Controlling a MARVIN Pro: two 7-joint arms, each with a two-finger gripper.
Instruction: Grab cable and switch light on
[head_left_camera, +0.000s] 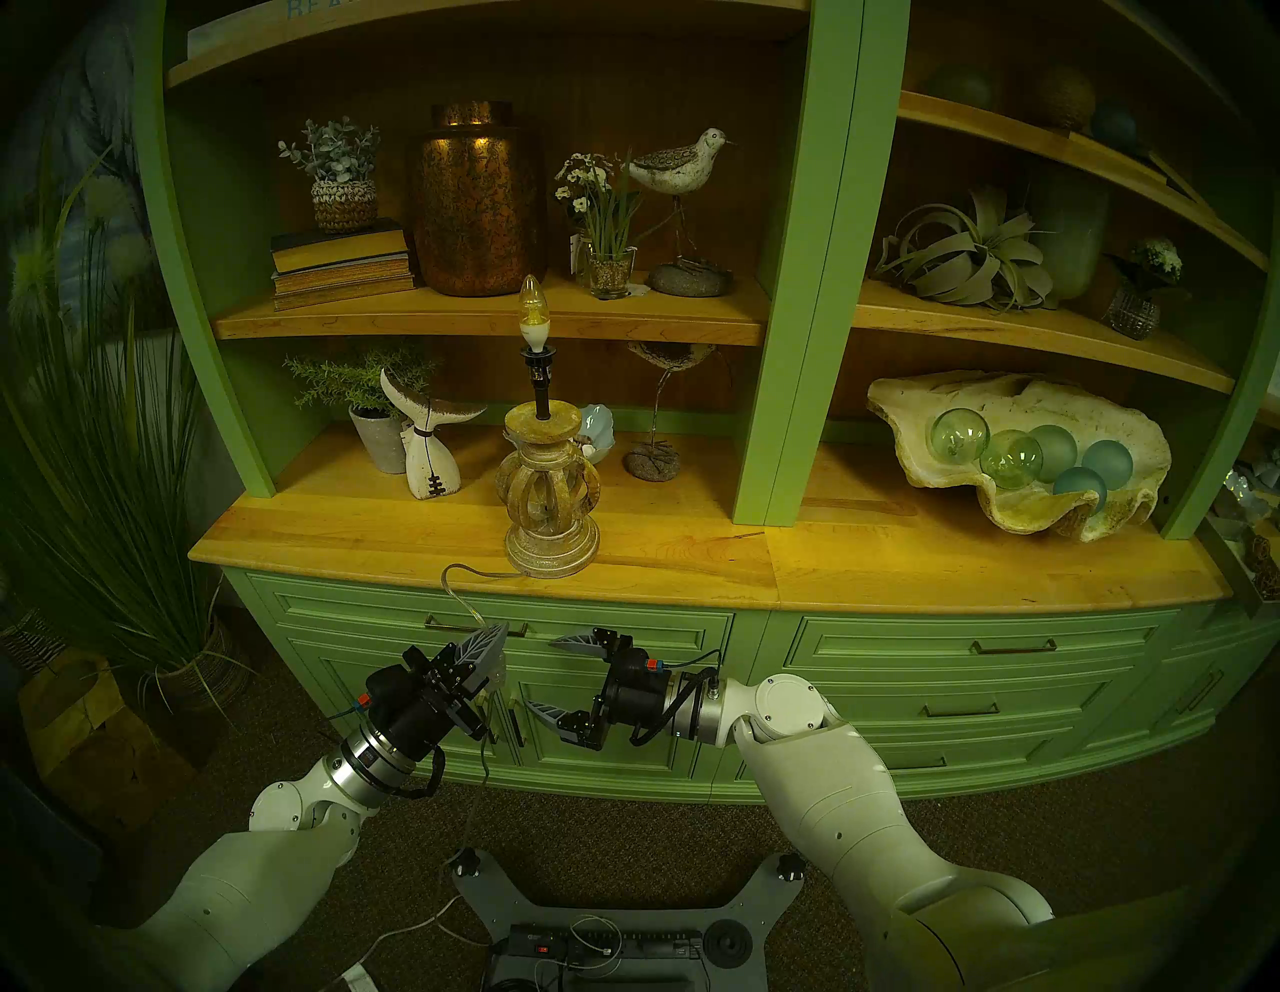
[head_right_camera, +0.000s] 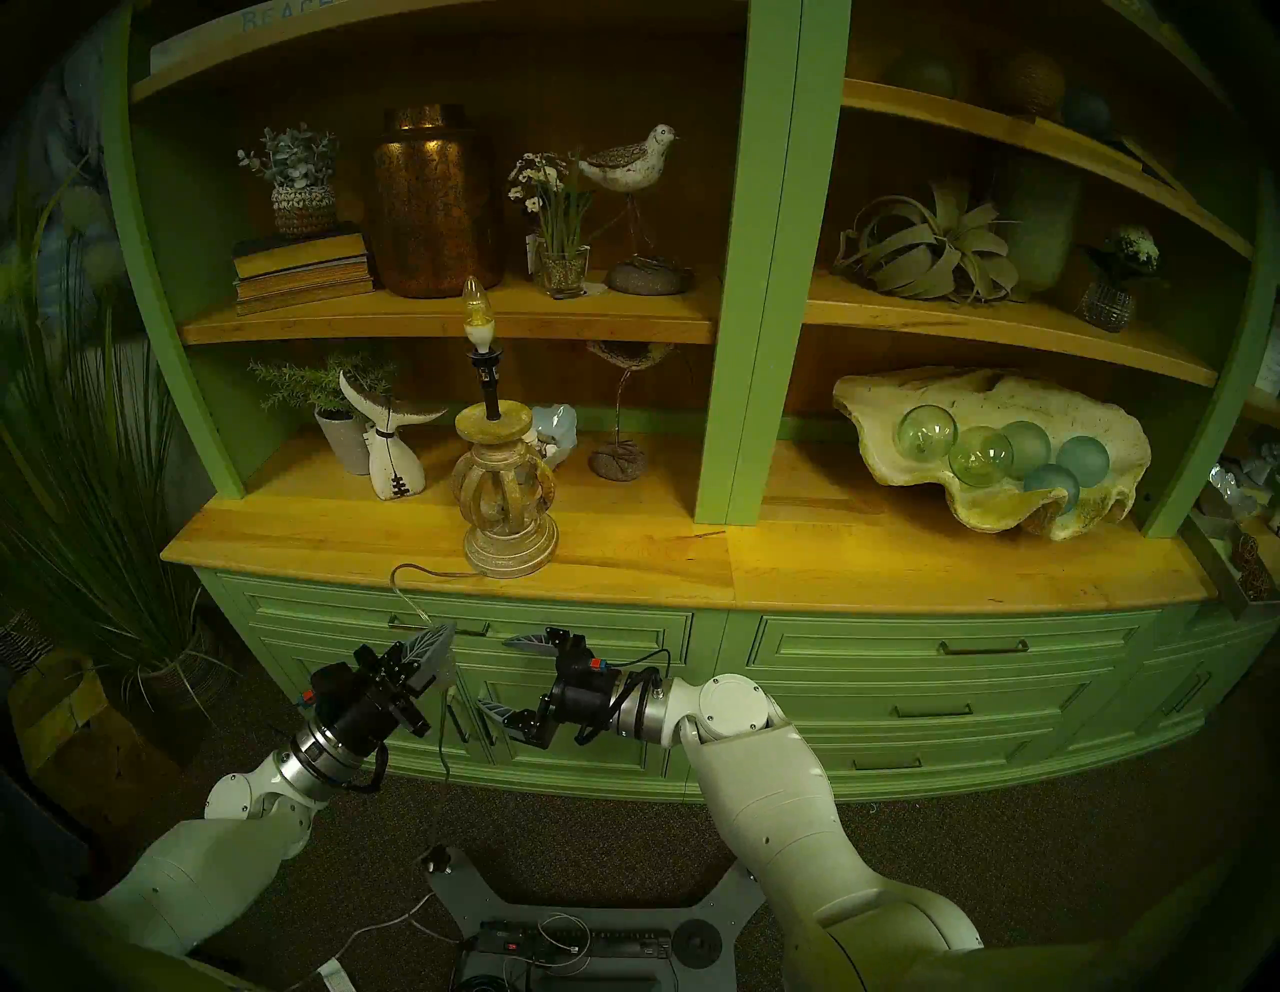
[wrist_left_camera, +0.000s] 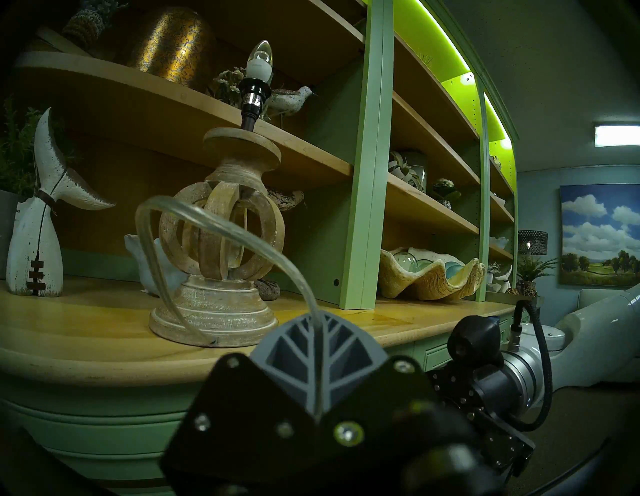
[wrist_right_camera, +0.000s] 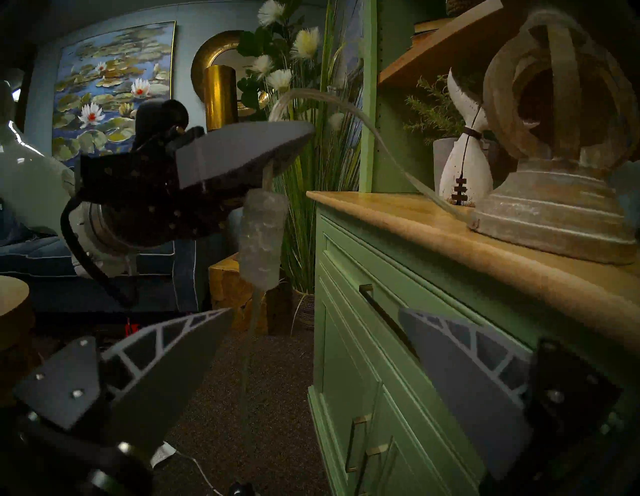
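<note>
The light (head_left_camera: 550, 499) (head_right_camera: 504, 499) (wrist_left_camera: 221, 242) (wrist_right_camera: 554, 194) stands on the wooden counter near its front edge. It has a carved beige base, a black stem and a bare bulb (head_left_camera: 530, 305) that looks dark in the left wrist view. The clear cable (head_left_camera: 458, 597) (head_right_camera: 409, 596) (wrist_left_camera: 242, 239) (wrist_right_camera: 367, 121) loops off the base and over the counter edge. My left gripper (head_left_camera: 495, 634) (head_right_camera: 440, 634) (wrist_left_camera: 317, 318) is shut on the cable in front of the top drawer. The inline switch (head_left_camera: 497, 675) (wrist_right_camera: 261, 239) hangs just below its fingers. My right gripper (head_left_camera: 554, 675) (head_right_camera: 505, 675) (wrist_right_camera: 311, 311) is open, facing the switch from the right, apart from it.
The green cabinet's counter (head_left_camera: 692, 554) also carries a white whale-tail figure (head_left_camera: 429, 450) and a shell bowl of glass balls (head_left_camera: 1018, 457). Drawer handles (wrist_right_camera: 384, 311) sit close behind my right gripper. A black power strip (head_left_camera: 602, 942) lies on my grey base; a tall grass plant (head_left_camera: 104, 485) stands left.
</note>
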